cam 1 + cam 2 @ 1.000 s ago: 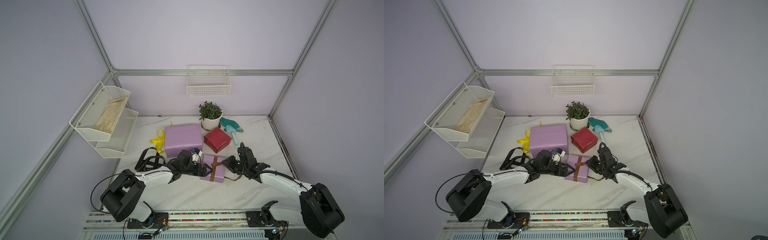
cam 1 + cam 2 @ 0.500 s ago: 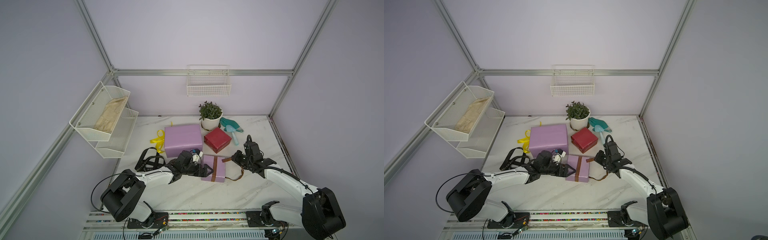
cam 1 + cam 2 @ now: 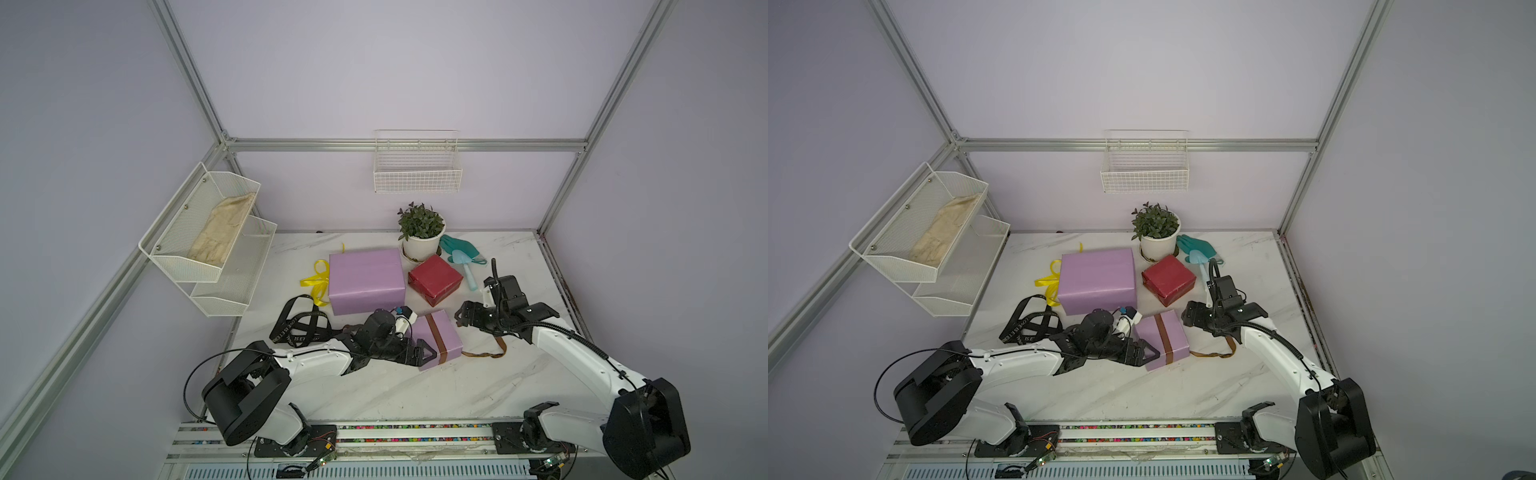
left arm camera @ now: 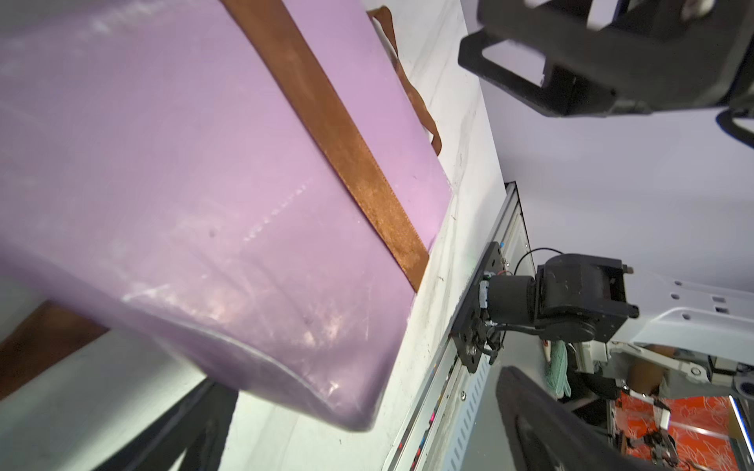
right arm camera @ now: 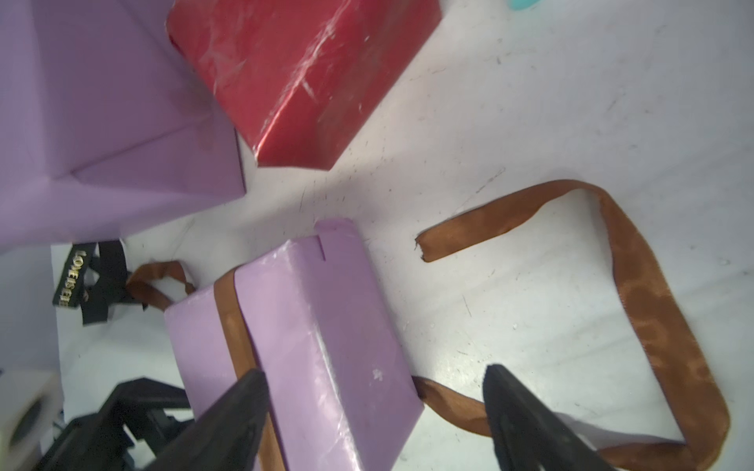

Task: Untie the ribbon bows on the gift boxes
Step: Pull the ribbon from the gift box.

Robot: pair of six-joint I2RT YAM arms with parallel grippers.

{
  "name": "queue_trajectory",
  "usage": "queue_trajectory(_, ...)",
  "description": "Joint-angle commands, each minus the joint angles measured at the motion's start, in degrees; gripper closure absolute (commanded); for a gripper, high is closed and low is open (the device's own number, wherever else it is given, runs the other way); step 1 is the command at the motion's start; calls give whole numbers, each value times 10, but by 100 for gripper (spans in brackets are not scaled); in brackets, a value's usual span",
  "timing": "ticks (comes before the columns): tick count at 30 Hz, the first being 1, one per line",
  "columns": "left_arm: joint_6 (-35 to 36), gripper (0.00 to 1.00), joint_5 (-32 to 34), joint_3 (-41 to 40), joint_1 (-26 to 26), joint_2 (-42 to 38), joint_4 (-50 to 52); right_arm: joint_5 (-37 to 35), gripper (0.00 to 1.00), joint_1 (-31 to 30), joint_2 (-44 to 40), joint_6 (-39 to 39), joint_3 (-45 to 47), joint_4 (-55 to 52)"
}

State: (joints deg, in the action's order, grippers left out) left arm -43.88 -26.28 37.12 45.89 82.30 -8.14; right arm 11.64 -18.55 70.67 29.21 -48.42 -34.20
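Observation:
The small lilac gift box (image 3: 438,338) lies in front, with one band of brown ribbon (image 4: 338,134) across its top. The ribbon's loose end (image 5: 636,306) curls flat on the table to the box's right. My left gripper (image 3: 424,355) is open, and the box's near corner (image 4: 351,407) sits between its jaws. My right gripper (image 5: 375,407) hovers open above the box's right edge and holds nothing. The large lilac box (image 3: 365,280) and the red box (image 3: 435,279) stand bare behind. A yellow ribbon (image 3: 316,282) and a black lettered ribbon (image 3: 301,324) lie loose at the left.
A white flowerpot with a plant (image 3: 422,237) stands at the back, with a teal glove and trowel (image 3: 461,253) to its right. Wire shelves (image 3: 208,241) hang on the left wall and a wire basket (image 3: 417,166) on the back wall.
My right gripper pulled the brown ribbon's end away to the right, then opened and let it go. The end now lies on the table. The left arm has moved slightly.

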Motion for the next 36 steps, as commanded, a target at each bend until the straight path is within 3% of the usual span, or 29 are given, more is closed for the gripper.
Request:
queue_trajectory(1, -7, 0, 88, -3, -3, -65, 1, 4, 22, -20, -19, -21, -21, -57)
queue_trajectory(7, 7, 0, 153, 2, -21, -100, 38, -50, 35, -115, 3, 7, -80, -120)
queue_trajectory(17, 14, 13, 90, 19, -48, -19, 10, -152, 43, -232, 125, 1, -179, -177)
queue_trajectory(24, 13, 13, 103, 11, -49, 4, 5, -178, 55, -257, 183, -9, -191, -161)
queue_trajectory(31, 15, 13, 102, 9, -50, 16, 7, -227, 59, -263, 209, -17, -195, -155)
queue_trajectory(36, 10, 13, 97, 10, -50, 23, 4, -210, 70, -268, 219, -15, -186, -135)
